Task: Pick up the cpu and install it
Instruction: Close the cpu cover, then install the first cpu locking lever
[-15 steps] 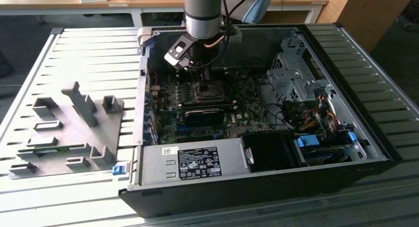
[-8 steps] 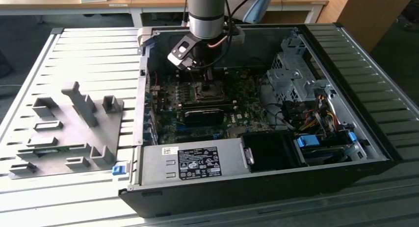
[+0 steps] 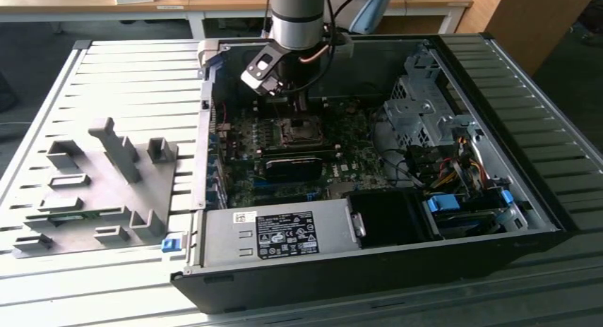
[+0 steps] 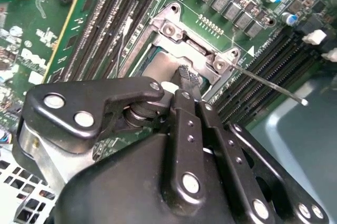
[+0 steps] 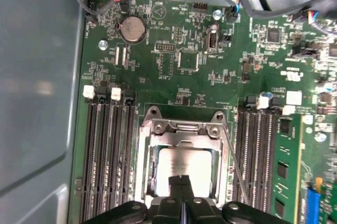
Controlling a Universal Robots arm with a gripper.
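The cpu (image 5: 185, 165), a flat silver square, lies in the open metal socket frame (image 5: 181, 127) on the green motherboard (image 5: 174, 50). In the second wrist view the cpu (image 4: 167, 65) shows just past the fingertips. My gripper (image 5: 182, 183) is shut, its two black fingers pressed together with nothing between them, the tips right over the cpu's near edge; whether they touch it I cannot tell. In the exterior view the gripper (image 3: 290, 106) hangs inside the open computer case (image 3: 527, 200), directly above the socket (image 3: 301, 132).
A thin wire socket lever (image 4: 274, 87) sticks out beside the frame. Memory slots (image 5: 108, 155) flank the socket on both sides. A power supply (image 3: 273, 235), a drive cage (image 3: 424, 108) and cables (image 3: 452, 168) crowd the case. A grey fixture plate (image 3: 94, 193) lies at the exterior view's left.
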